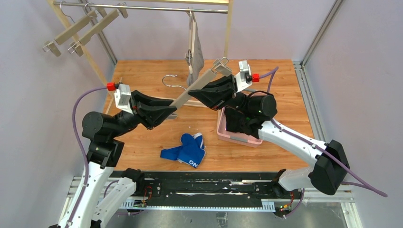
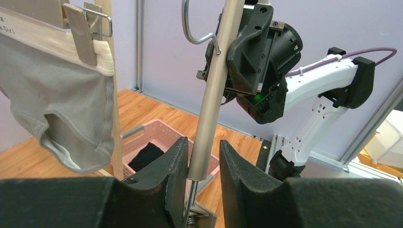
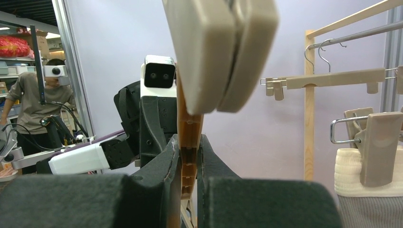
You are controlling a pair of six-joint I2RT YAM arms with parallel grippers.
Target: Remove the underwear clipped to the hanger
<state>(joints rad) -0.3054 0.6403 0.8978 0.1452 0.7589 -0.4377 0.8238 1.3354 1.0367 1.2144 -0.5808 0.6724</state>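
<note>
underwear (image 2: 62,109), plain grey, hanging clipped, limp

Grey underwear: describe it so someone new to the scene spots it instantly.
At the table's back stands a wooden rack with a metal rail. The grey underwear hangs from it, clipped to a hanger. It is the only pair clipped: the blue pair lies on the table, the black pair in the pink basket.

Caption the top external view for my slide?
Right gripper clamps a bare beige clip hanger, left gripper brackets its end; bright blue briefs lie below.
</note>
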